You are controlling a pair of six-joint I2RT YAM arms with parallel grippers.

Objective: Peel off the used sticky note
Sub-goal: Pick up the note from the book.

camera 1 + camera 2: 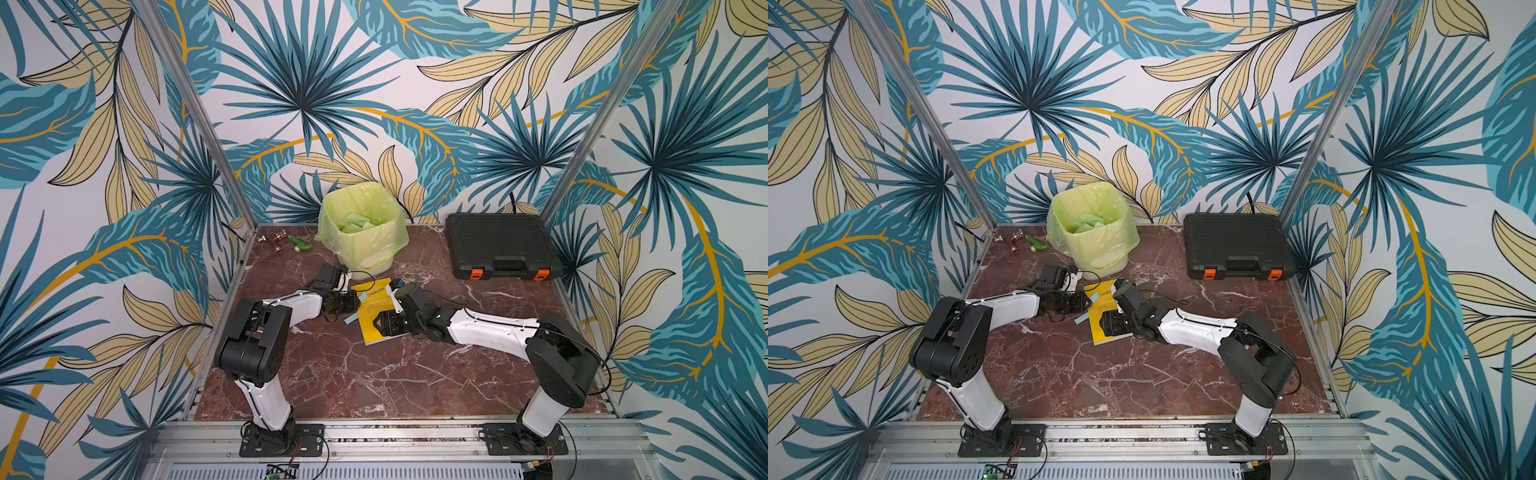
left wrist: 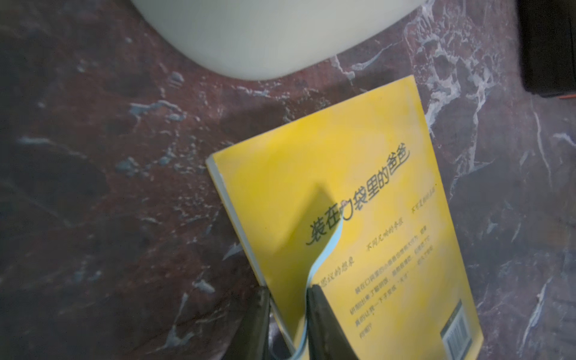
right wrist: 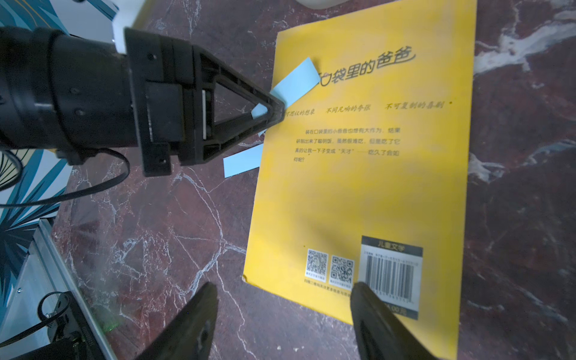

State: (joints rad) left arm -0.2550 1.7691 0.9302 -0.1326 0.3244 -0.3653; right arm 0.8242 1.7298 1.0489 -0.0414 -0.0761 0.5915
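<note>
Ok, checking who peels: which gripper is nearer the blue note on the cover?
Left gripper: the note runs between its fingers. Right gripper sits open at the book's barcode end, apart.

A red-brown marbled desk point(image 1: 374, 374) is enclosed by walls point(image 1: 299, 104) papered with teal and tan leaves. At its far edge a white bin point(image 1: 376, 265) is lined with a pale green bag point(image 1: 332, 224), and pale green scraps point(image 1: 353, 226) are seen inside. Well to one side of the bin, a shut black case point(image 1: 500, 245) with two orange latches point(image 1: 476, 273) is laid flat. In the opposite far corner, small metal fittings point(image 1: 270, 241) and a green piece point(image 1: 300, 244) are scattered together.
</note>
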